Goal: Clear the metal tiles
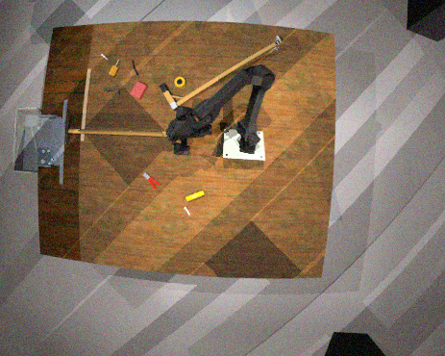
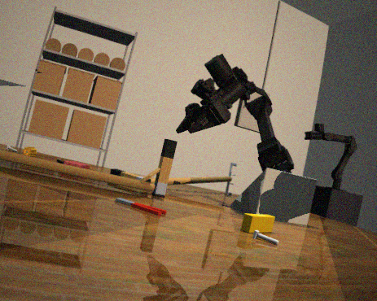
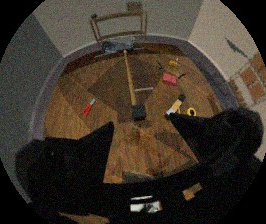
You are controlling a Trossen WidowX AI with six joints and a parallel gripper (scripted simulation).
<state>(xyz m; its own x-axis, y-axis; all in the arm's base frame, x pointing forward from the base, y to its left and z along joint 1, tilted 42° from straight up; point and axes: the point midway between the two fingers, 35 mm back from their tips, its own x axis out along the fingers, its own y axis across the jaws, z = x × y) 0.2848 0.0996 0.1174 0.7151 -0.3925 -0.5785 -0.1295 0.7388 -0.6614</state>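
Note:
The long scraper (image 1: 116, 132) (image 2: 68, 170) (image 3: 129, 76) lies flat on the wooden table (image 1: 201, 244). Its grey blade (image 1: 62, 140) is at the table's left edge, short of the catch box (image 1: 25, 139). Several grey metal tiles (image 1: 45, 152) lie on the steel bench plate. My gripper (image 1: 179, 140) (image 2: 182, 128) (image 3: 142, 120) is open and empty. It hovers well above the table, just behind the scraper's handle end.
A second long pole (image 1: 227, 70) (image 2: 199, 179) with a metal hook lies behind the arm. An upright block (image 1: 167, 95) (image 2: 164, 167), yellow tape ring (image 1: 180, 81), red block (image 1: 138, 89), red pliers (image 1: 151, 179) (image 2: 143, 207), yellow block (image 1: 194, 195) (image 2: 257, 222) and bolt (image 2: 265, 237) are scattered about.

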